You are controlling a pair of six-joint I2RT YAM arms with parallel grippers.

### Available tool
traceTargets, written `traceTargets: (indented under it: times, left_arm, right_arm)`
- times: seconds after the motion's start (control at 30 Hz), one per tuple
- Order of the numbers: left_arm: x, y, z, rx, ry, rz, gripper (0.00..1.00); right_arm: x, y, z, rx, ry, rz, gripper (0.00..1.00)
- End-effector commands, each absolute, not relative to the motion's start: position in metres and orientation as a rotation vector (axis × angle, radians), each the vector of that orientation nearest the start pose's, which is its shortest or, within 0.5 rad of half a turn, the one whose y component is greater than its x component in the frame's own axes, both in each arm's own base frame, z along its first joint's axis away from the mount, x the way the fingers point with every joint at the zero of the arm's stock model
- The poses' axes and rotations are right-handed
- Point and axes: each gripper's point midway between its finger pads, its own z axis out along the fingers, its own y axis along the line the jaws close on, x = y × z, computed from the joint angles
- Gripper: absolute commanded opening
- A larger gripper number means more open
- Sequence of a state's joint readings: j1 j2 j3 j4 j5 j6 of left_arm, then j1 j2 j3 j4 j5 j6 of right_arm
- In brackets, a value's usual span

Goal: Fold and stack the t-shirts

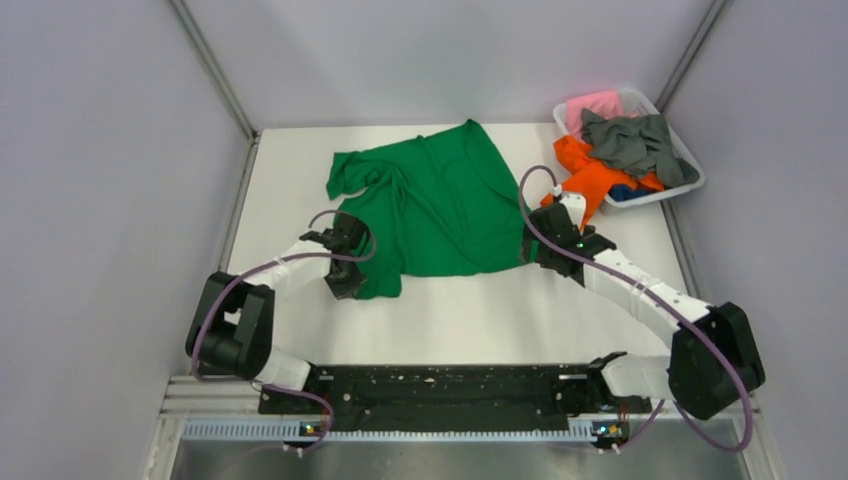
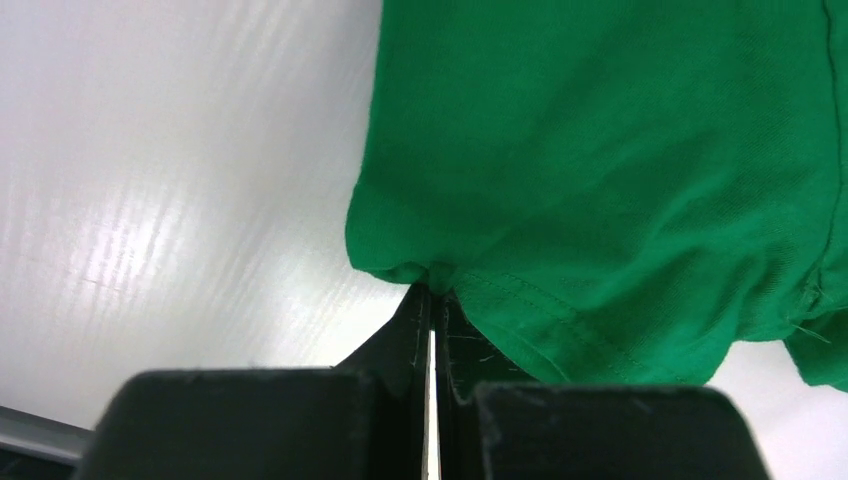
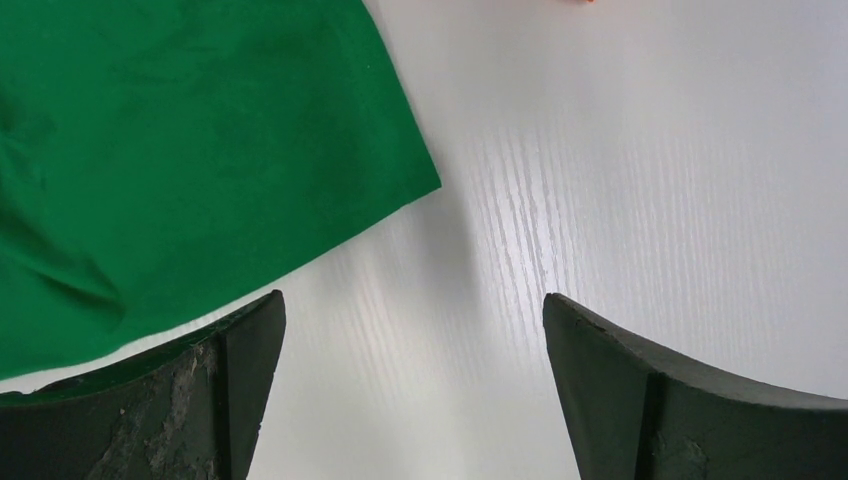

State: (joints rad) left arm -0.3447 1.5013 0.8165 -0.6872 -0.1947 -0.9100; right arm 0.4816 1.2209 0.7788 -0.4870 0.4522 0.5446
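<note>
A bright green t-shirt point(image 1: 430, 200) lies spread and wrinkled on the white table. My left gripper point(image 1: 345, 283) is shut on its near left hem corner; the left wrist view shows the fingers pinching a bunched bit of green cloth point(image 2: 432, 275). My right gripper point(image 1: 528, 250) is open at the shirt's near right corner point(image 3: 400, 170), over bare table, holding nothing. An orange t-shirt point(image 1: 590, 175) hangs over the basket's left wall. A dark grey one point(image 1: 635, 145), a pink one point(image 1: 590, 105) and a bit of a blue one point(image 1: 622, 192) lie in the basket.
A white plastic basket point(image 1: 690, 160) stands at the far right corner of the table point(image 1: 480, 310). Grey walls close in both sides and the back. The arm bases and a black rail point(image 1: 440, 395) run along the near edge.
</note>
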Motion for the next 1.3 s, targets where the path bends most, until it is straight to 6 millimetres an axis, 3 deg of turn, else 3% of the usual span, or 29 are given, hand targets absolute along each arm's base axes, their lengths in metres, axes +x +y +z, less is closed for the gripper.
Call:
traceTargets:
  times: [0.0,0.2,0.37,0.7,0.97,1.1,1.27]
  left_arm:
    - [0.238,-0.059,0.019,-0.805,2.642,0.146,0.00]
    - [0.234,-0.057,0.038,-0.783,2.560,0.064,0.00]
    - [0.234,-0.058,0.040,-0.794,2.545,0.044,0.00]
    - [0.232,-0.059,0.039,-0.805,2.542,0.028,0.00]
    - [0.231,-0.056,0.043,-0.805,2.530,0.037,0.00]
    - [0.230,-0.055,0.044,-0.801,2.533,0.048,0.00]
    - [0.230,-0.052,0.049,-0.802,2.517,0.061,0.00]
  right_arm:
    - [0.316,0.088,0.105,0.262,2.330,-0.084,0.98]
    - [0.343,0.077,0.080,0.326,2.414,-0.128,0.94]
    - [0.347,0.077,0.057,0.338,2.480,-0.137,0.87]
    - [0.341,0.078,0.023,0.346,2.555,-0.148,0.68]
    - [0.329,0.075,-0.003,0.351,2.600,-0.113,0.61]
    - [0.327,0.074,-0.009,0.358,2.617,-0.097,0.51]
    - [0.322,0.071,-0.009,0.345,2.619,-0.104,0.50]
